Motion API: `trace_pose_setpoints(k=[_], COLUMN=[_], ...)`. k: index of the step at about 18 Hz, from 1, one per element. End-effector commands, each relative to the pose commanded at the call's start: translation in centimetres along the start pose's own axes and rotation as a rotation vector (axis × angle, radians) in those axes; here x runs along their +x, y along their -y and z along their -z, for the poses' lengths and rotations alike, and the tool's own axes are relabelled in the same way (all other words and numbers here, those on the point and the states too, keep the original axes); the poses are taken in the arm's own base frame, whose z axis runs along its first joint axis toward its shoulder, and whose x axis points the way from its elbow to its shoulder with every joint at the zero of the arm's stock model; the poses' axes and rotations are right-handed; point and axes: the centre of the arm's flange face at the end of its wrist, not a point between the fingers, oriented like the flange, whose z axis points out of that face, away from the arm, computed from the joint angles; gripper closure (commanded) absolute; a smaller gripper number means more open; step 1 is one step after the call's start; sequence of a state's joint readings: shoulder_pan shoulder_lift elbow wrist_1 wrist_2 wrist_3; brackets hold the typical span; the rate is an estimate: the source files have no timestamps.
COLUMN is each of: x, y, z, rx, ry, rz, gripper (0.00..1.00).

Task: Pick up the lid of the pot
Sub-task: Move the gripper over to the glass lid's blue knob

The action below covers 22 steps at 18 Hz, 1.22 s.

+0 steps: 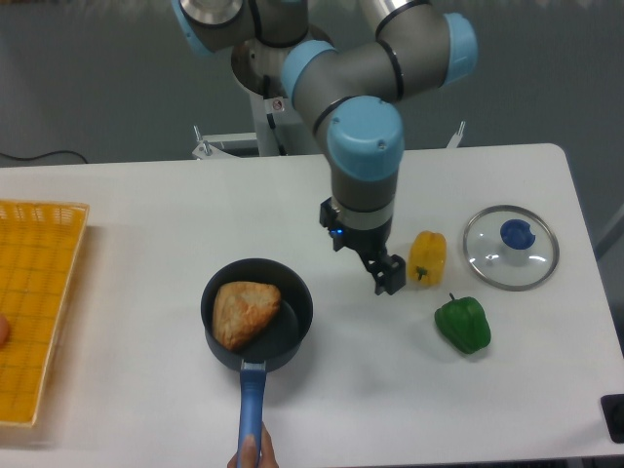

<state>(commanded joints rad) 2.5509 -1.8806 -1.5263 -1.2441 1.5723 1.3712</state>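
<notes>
The gripper (pixel 359 265) hangs near the middle of the table, pointing down, with its two fingers apart and nothing visible between them. To its right, the transparent round pot lid (pixel 487 270) with a metal rim lies on the table, its blue knob (pixel 517 234) facing up. A wide gap, partly taken up by a yellow object, separates the gripper from the lid.
The yellow object (pixel 427 258) lies just right of the gripper, with a green pepper (pixel 463 325) nearer the front. At left front is a black pan (pixel 283 341) holding a brown bread-like piece (pixel 244 312); fingers touch its blue handle (pixel 252 400). An orange crate (pixel 44 210) stands far left.
</notes>
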Motion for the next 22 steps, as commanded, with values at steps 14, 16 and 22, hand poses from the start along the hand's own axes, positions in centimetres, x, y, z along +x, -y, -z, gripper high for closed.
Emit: trace_pose_setpoints(k=[14, 16, 22], x=[-1.5, -1.5, -1.7], y=[-6.8, -7.2, -8.8], z=[-3.2, -3.7, -5.2], rx=[-0.076, -0.078, -0.11], ry=[0.013, 0.01, -0.009], rz=[-0.006, -0.003, -0.026], gripper=[0.0, 0.0, 0.0])
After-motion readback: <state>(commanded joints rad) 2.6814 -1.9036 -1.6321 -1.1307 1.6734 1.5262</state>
